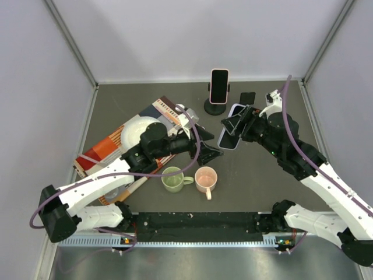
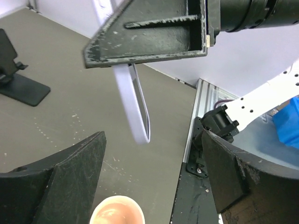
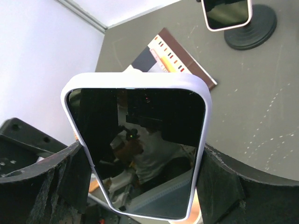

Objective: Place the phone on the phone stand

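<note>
My right gripper (image 1: 237, 125) is shut on a phone in a lavender case (image 1: 232, 135) and holds it above the table, just right of a round-based stand (image 1: 215, 107) that carries a pink-cased phone (image 1: 219, 84). In the right wrist view the lavender phone (image 3: 138, 149) fills the space between my fingers (image 3: 224, 177), its dark screen facing the camera. A small black folding phone stand (image 1: 247, 97) sits behind it and also shows in the left wrist view (image 2: 18, 81). My left gripper (image 1: 210, 153) is open and empty, facing the edge-on phone (image 2: 138, 109).
A green cup (image 1: 172, 179) and a pink cup (image 1: 206, 178) stand near the front centre. A placemat (image 1: 111, 146) with a white plate (image 1: 137, 129) on it lies at the left, under my left arm. Grey walls enclose the table.
</note>
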Controlling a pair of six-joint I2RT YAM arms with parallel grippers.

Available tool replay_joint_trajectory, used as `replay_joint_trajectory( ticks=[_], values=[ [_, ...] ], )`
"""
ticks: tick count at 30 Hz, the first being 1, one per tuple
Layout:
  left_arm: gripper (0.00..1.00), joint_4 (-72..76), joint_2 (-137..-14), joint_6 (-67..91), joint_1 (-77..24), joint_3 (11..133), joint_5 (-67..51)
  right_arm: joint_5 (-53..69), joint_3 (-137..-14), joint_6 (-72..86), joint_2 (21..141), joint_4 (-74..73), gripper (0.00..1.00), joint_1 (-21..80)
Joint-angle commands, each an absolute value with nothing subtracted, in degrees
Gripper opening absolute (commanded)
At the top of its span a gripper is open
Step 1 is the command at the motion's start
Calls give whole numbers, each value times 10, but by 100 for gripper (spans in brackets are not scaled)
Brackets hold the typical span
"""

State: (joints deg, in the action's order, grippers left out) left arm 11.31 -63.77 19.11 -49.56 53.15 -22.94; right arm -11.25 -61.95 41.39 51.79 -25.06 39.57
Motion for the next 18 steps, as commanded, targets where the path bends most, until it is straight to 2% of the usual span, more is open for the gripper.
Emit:
replay_joint_trajectory(
  ticks=[1, 12, 18],
  values=[
    [88, 178, -665, 173, -515, 569, -214, -88, -620, 485, 503, -176, 0, 393],
    [78, 149, -711, 175, -520, 610, -210, -88, -583, 476, 481, -136, 0, 394],
    [79, 121, -704, 176, -520, 623, -209, -119, -592, 425, 483, -141, 0, 393]
  ],
)
